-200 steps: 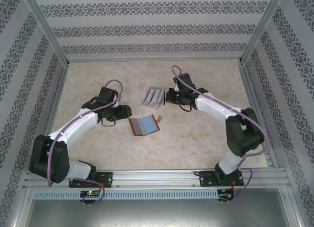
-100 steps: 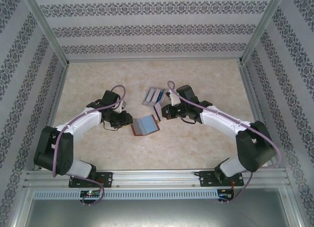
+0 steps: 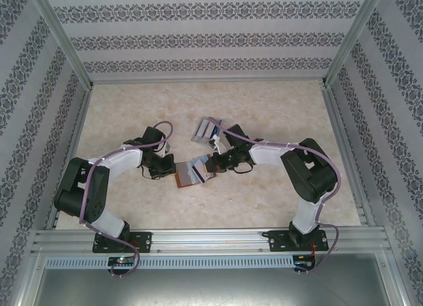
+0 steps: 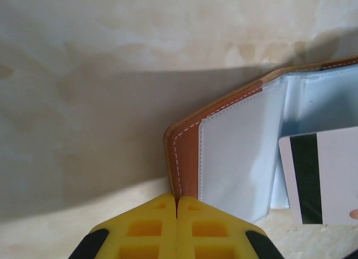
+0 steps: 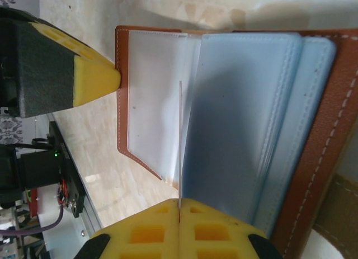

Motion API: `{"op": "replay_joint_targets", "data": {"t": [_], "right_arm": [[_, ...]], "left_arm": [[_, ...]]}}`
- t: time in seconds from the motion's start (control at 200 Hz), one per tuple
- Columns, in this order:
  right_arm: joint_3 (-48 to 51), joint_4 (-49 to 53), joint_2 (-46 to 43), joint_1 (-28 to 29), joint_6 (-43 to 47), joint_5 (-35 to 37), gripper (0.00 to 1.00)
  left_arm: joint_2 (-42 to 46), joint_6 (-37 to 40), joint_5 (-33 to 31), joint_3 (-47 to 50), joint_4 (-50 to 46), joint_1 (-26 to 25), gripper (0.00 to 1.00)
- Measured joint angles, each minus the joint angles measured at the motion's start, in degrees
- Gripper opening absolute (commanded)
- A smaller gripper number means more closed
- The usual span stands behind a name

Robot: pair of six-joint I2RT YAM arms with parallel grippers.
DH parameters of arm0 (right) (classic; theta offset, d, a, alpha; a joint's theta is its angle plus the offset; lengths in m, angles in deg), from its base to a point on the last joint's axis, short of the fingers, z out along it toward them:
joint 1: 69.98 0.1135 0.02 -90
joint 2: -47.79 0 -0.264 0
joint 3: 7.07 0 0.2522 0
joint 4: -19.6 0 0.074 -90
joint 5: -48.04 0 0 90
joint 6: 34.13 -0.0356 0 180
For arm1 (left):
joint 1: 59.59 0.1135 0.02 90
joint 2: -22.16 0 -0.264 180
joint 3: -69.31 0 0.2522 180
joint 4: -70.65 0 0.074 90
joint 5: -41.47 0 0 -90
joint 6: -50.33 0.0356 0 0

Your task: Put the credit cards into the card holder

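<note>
1. The card holder (image 3: 193,172) lies open on the table (image 3: 264,207), between the two arms; its brown cover faces down and its grey-blue sleeves face up.
2. The left gripper (image 4: 177,202) has its yellow fingers pressed together; the tips touch the holder's brown stitched edge (image 4: 187,158); whether they nip the leather is hard to tell from this angle.
3. The right gripper (image 5: 179,203) pinches one credit card (image 5: 180,141), seen edge-on as a thin pale line standing over the clear sleeves (image 5: 235,102).
4. From the left wrist, that card (image 4: 324,178) shows a pale face with a dark stripe; it overlaps the holder's inner pockets.
5. The other cards (image 3: 206,128) sit in a clear rack just beyond the holder, near the right gripper (image 3: 213,162).
</note>
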Motion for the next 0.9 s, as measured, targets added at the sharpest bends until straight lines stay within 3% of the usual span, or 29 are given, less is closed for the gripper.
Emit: {"op": "replay_joint_targets", "data": {"t": [0.545,0.899], "right_arm": [[-0.2,-4.8,4.3,-0.4,-5.4,-3.3,0.06],[-0.2,-12.5,7.5,-0.3,-13.0,-3.7,0.16]], "left_arm": [[-3.0,0.0,-1.0,0.0,0.8,0.0,0.00],[-3.1,0.2,-1.0,-0.1,0.8,0.0,0.00]]}}
